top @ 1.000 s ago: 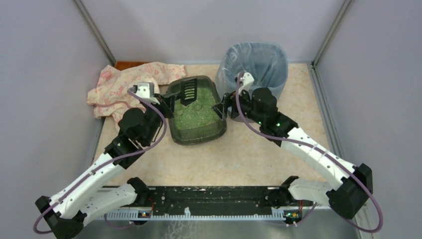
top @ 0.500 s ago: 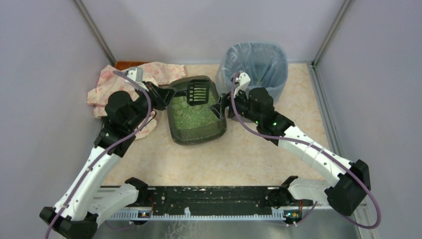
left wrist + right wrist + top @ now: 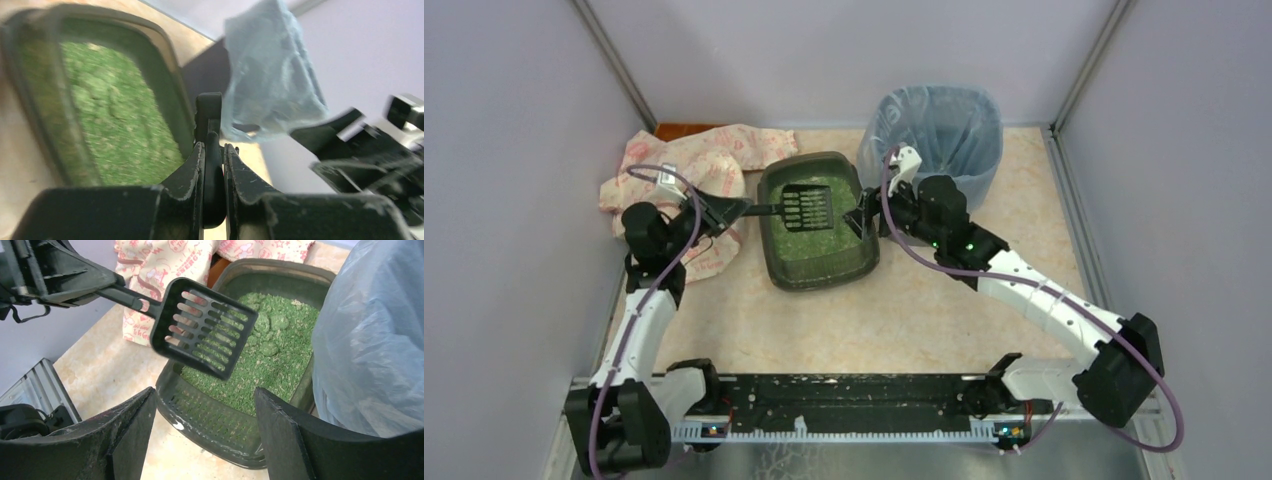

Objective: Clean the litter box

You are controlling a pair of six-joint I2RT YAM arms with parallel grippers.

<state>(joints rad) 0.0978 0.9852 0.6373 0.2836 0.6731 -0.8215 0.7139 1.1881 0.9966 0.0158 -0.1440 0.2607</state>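
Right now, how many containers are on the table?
2: the litter box at centre; the bag-lined bin behind it, right. The cloth may hide something.

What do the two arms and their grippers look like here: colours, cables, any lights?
The left arm and right arm have white link shells with black joint housings, and a purple cable loops along each. Green lights glow on the right arm, and a white camera housing sits at its wrist. The left gripper and right gripper have flat black fingers with scuffed edges.
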